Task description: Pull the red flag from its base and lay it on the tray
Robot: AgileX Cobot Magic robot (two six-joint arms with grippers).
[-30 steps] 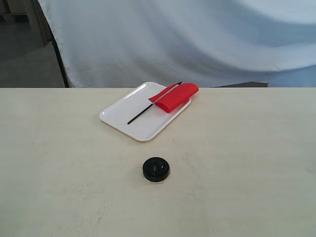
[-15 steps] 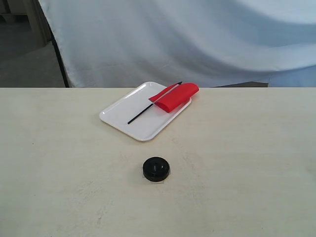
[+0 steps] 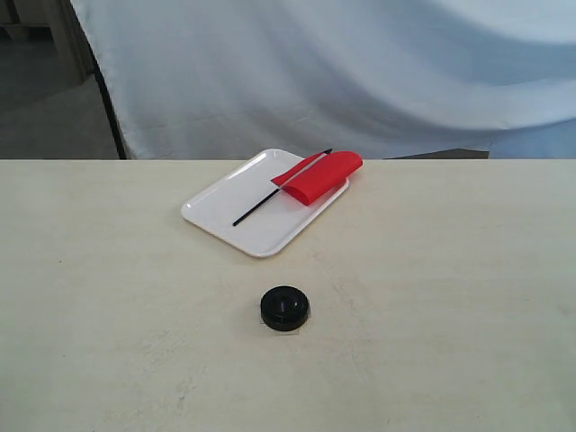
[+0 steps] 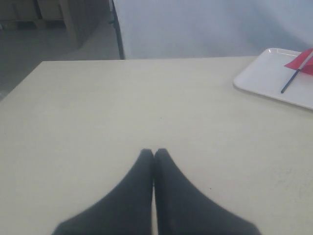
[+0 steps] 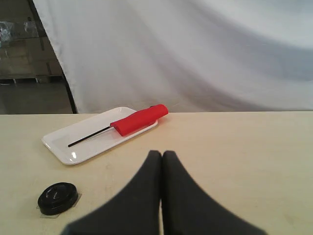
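The red flag (image 3: 319, 175) lies flat on the white tray (image 3: 225, 202), its black stick pointing toward the tray's near left corner; it also shows in the right wrist view (image 5: 139, 119) and partly in the left wrist view (image 4: 301, 61). The black base (image 3: 284, 308) stands alone on the table in front of the tray, also seen as base (image 5: 57, 198). My left gripper (image 4: 153, 152) is shut with nothing held, over bare table far from the tray (image 4: 264, 78). My right gripper (image 5: 162, 154) is shut and empty too, short of the tray (image 5: 83, 144). Neither gripper shows in the exterior view.
A pale wooden table (image 3: 450, 297) carries everything. A white cloth (image 3: 360, 72) hangs behind its far edge, with a dark pole (image 3: 108, 99) and furniture at the back left.
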